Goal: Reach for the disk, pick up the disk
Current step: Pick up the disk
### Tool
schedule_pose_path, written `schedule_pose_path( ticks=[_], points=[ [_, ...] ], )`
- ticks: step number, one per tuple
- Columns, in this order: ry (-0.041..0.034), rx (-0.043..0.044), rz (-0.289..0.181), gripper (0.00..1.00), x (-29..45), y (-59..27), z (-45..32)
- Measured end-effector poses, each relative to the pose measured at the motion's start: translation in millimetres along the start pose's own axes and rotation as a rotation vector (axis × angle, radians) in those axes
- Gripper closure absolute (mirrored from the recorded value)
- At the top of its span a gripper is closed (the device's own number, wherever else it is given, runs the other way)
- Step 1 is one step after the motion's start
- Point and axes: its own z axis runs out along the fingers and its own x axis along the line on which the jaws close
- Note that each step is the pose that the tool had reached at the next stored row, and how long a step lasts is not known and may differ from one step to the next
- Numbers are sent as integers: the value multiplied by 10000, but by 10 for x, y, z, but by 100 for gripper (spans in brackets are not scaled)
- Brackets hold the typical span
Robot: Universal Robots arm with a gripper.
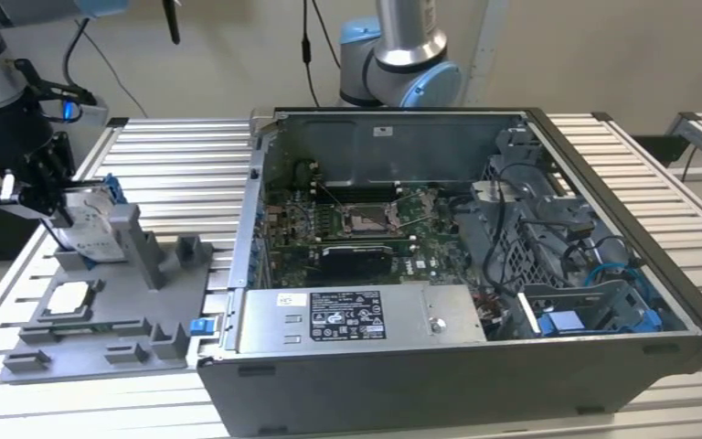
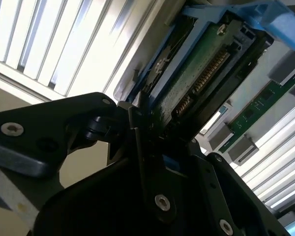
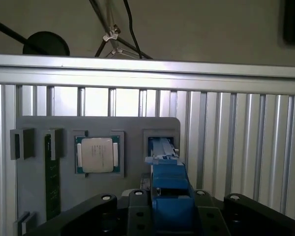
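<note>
At the exterior view's far left: one gripper [image 1: 48, 190], closed narrowly on the upper edge of the disk [image 1: 89, 229]. Pinches the blue side rail [image 3: 169, 189] between both fingers, as seen in the first wrist view. Holds one disk only, upright on edge, lower end at or just above a slot of the grey fixture plate [image 1: 107, 352]. Hard to tell whether lifted clear. Likely stood on edge to offer a top edge for pinching from above.

On the same plate, nearer the camera: one square processor chip [image 1: 69, 297], flat in a pocket, probably to keep it located. Beside it in the first wrist view: one green memory stick [image 3: 51, 177], also in a groove.

To the right: one open computer case [image 1: 473, 402], lying on its side with the panel off, presumably for access from above. Inside: one motherboard [image 1: 290, 238] and one silver power supply box [image 1: 449, 315].
</note>
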Motion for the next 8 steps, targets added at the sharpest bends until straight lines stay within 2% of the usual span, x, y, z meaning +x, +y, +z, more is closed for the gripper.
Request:
schedule_pose_path(
  ticks=[8],
  points=[
    [1,0,1,100,-1,0,-9]
  ],
)
